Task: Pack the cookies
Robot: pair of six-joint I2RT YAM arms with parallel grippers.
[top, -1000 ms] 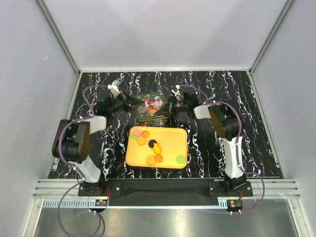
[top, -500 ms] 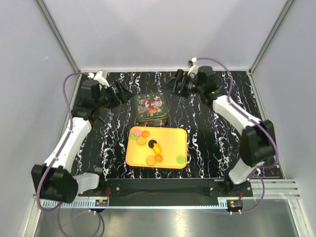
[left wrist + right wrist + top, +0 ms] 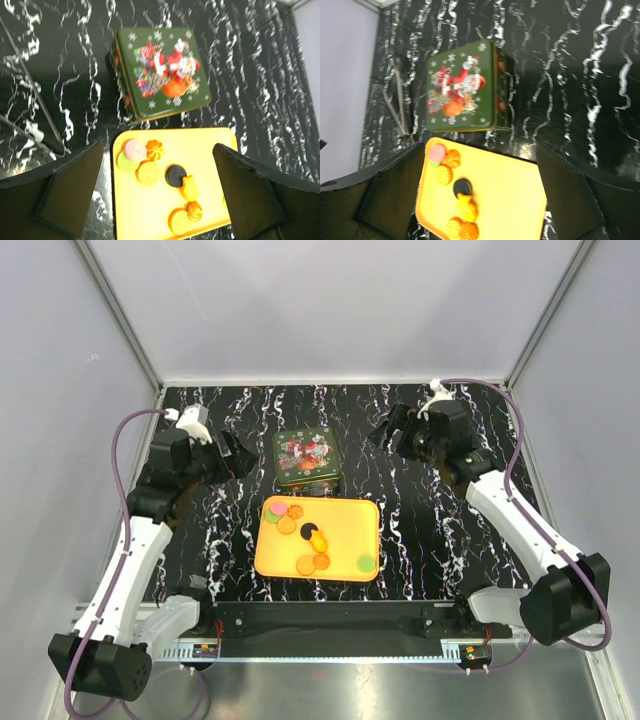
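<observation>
Both wide and empty, left claw (image 3: pixel 238 455) and right claw (image 3: pixel 385 435) flank the shut tin (image 3: pixel 306 456); I fear a lopsided pry skids it into the cookies (image 3: pixel 287 525).

Both arms stretch forward to flank the green tin (image 3: pixel 306 455), the left gripper (image 3: pixel 238 454) off its left side and the right gripper (image 3: pixel 386 432) off its right, each angled toward it with jaws spread wide, holding nothing.
</observation>
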